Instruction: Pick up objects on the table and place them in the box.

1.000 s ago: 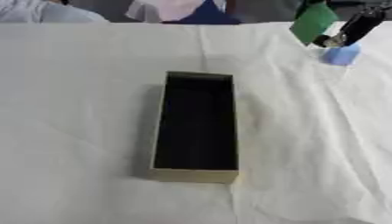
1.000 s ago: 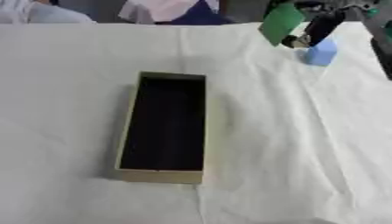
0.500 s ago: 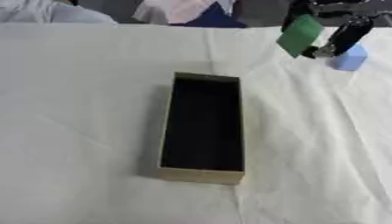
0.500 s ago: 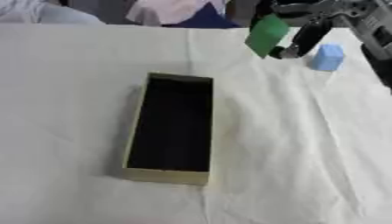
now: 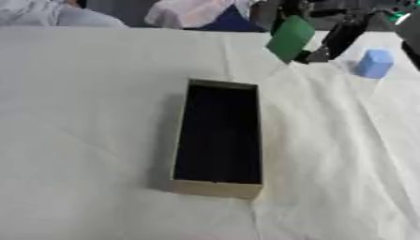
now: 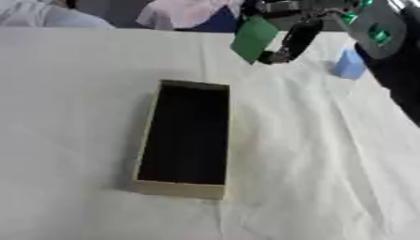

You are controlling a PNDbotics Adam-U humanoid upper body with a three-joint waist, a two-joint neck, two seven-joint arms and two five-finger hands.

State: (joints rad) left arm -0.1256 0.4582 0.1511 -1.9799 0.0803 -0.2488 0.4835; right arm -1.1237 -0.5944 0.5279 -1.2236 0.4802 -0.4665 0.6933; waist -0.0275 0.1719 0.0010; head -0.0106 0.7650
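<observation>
At upper right, the right hand (image 6: pixel 287 28) grips a green block (image 5: pixel 290 38); it should clear the box (image 5: pixel 218 138) rim before release.

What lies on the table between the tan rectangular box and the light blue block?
Only bare white tablecloth lies between the tan rectangular box and the light blue block; the left eye view shows it best.

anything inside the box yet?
Nothing visible: the box shows only a dark interior. The near wall hides the floor strip right behind it. The right hand holds the green block beyond the box.
</observation>
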